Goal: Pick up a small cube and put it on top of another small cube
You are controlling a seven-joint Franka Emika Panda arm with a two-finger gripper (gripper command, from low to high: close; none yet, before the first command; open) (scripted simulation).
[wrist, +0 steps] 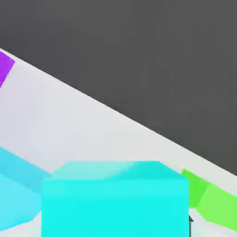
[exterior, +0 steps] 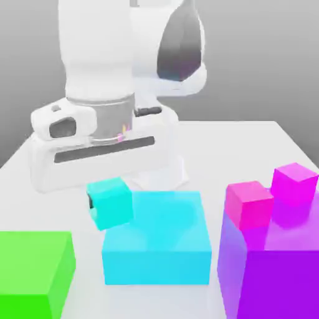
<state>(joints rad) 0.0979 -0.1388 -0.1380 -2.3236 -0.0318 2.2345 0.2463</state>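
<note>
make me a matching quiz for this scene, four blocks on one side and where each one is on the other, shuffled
Things:
1. small cyan cube
2. large cyan block
3. green block
4. small magenta cubes

Places:
A. on top of the purple block
B. at the exterior view's lower left
C. in the shut gripper, off the table
D. on the table, between the green and purple blocks

Pairs: 1-C, 2-D, 3-B, 4-A

From the exterior view I can't see the fingers: the small cyan cube covers them. The green block and purple block are cut off by the frame's edge.
</note>
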